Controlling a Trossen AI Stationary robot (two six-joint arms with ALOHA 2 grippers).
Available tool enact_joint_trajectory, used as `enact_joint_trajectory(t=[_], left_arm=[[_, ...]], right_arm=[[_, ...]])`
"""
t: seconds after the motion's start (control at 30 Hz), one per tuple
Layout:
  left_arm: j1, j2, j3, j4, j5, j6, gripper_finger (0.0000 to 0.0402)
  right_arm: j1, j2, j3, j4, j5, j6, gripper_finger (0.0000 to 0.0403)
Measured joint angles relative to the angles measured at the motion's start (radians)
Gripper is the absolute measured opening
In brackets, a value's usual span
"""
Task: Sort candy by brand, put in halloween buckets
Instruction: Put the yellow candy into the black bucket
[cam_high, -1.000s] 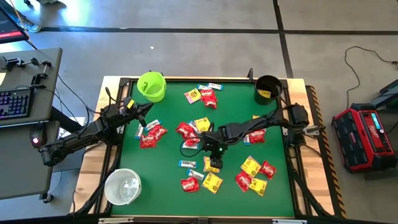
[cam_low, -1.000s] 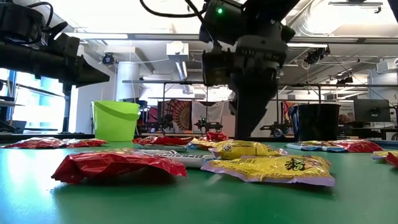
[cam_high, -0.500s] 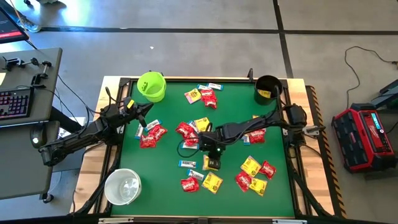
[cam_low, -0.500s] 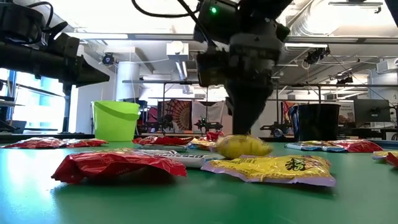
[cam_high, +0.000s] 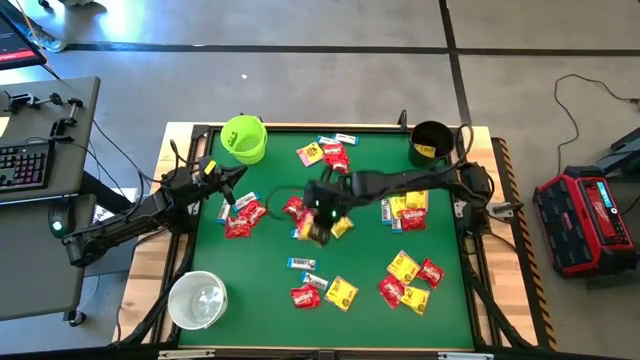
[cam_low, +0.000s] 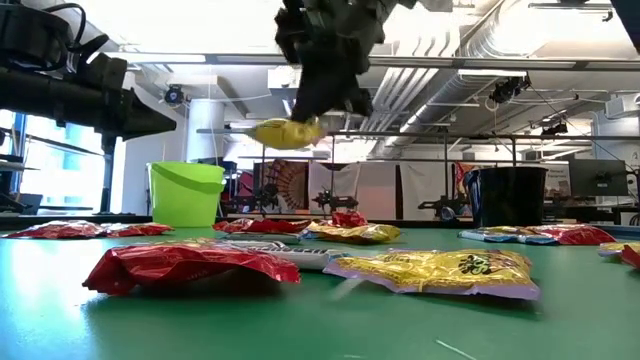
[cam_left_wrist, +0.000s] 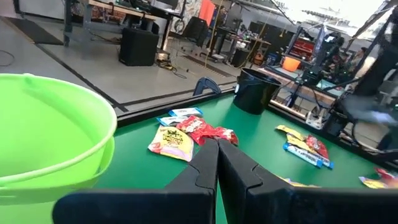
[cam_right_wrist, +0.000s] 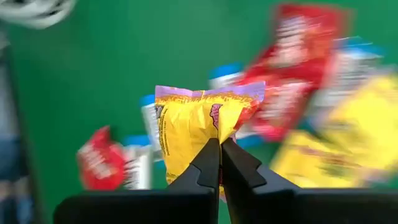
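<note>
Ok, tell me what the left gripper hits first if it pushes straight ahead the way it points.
Probably the cluster of yellow and red packets just beyond the shut left gripper. The lime green bucket sits off to one side, likely missed, though depth is hard to judge.

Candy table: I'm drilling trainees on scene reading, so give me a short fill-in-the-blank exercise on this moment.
1. The right gripper holds a ____ packet above the table.
2. The left gripper waits, shut, near the ____ bucket.
3. The black bucket stands at the table's far ____ corner in the high view.
4. The white bucket holds ____ candy.

Missing words: yellow; green; right; no
</note>
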Motion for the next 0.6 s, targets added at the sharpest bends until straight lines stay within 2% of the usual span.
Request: enact_joint_trajectory(t=[0.13, 0.23, 0.43, 0.6], left_arm=[[0.000, 0.000, 0.000, -0.001, 0.035, -0.015, 0.0000], [0.000, 0.000, 0.000, -0.001, 0.053, -0.010, 0.0000], [0.000, 0.000, 0.000, -0.001, 0.031, 0.021, 0.0000], [0.000, 0.000, 0.000, -0.002, 0.015, 0.022, 0.0000]], right_arm=[[-0.079, -0.010, 0.087, -0.159, 0.092, -0.037, 0.0000], [-0.165, -0.041, 0.090, -0.228, 0.123, -0.080, 0.0000], [-0.368, -0.184, -0.041, -0.243, 0.142, -0.142, 0.0000], [-0.537, -0.373, -0.213, -0.236, 0.179, -0.129, 0.0000]])
